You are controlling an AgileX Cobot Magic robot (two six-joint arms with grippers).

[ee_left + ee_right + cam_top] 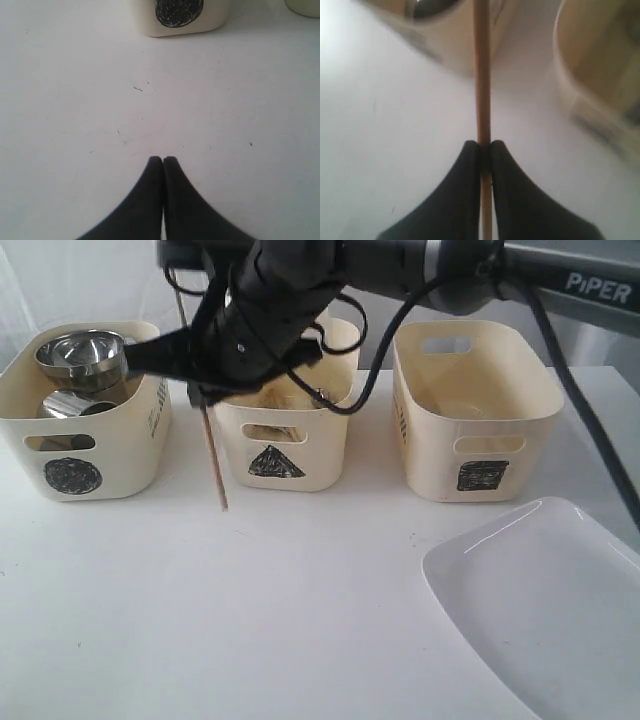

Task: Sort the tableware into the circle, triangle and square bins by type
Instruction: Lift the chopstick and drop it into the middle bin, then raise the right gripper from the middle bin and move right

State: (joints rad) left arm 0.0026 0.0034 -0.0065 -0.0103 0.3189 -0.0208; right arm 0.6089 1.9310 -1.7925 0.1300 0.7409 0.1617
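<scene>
My right gripper point(483, 144) is shut on a thin wooden chopstick point(481, 75). In the exterior view the right arm reaches across to the left, and the chopstick point(213, 455) hangs nearly upright from the gripper point(203, 392) in the gap between the circle bin point(85, 455) and the triangle bin point(290, 445). Its lower tip is well above the table. A shiny steel bowl and a steel cup lie in the circle bin. The square bin point(480, 440) stands at the right. A large white plate point(540, 610) lies at the front right. My left gripper point(163, 159) is shut and empty above the table, facing the circle bin point(180, 20).
The three cream bins stand in a row along the back of the white table point(250, 620). The right arm's black cables point(590, 420) hang over the square bin. The contents of the triangle bin are mostly hidden behind the arm.
</scene>
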